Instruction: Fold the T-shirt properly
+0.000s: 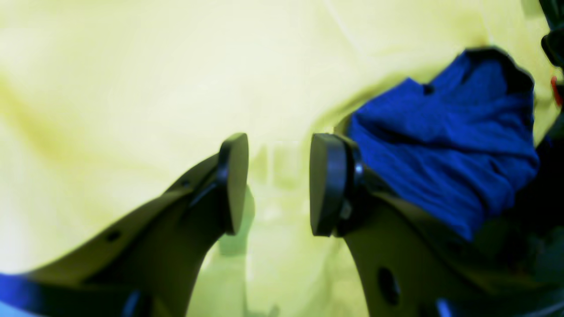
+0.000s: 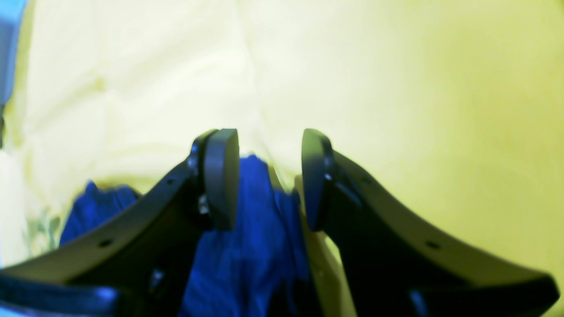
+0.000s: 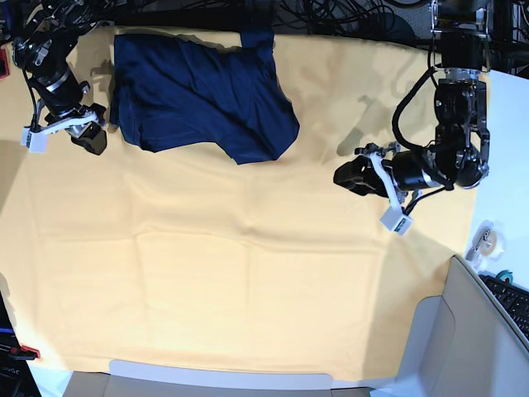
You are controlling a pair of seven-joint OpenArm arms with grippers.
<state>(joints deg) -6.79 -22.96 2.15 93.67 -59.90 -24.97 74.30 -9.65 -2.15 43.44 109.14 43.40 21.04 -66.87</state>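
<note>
No text, label, brand name, number or sign can be read in any of the three views. The T-shirt (image 3: 198, 95) is plain, with no print on it, and the yellow table cloth (image 3: 248, 273) carries no marking. To the right of the table cloth, in the base view, a keyboard (image 3: 511, 299) shows at the edge, but its key legends are too small to read.

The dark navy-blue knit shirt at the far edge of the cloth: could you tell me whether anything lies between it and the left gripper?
Nothing visible does. Only bare yellow table cloth separates the open left gripper from the dark navy-blue knit shirt.
</note>
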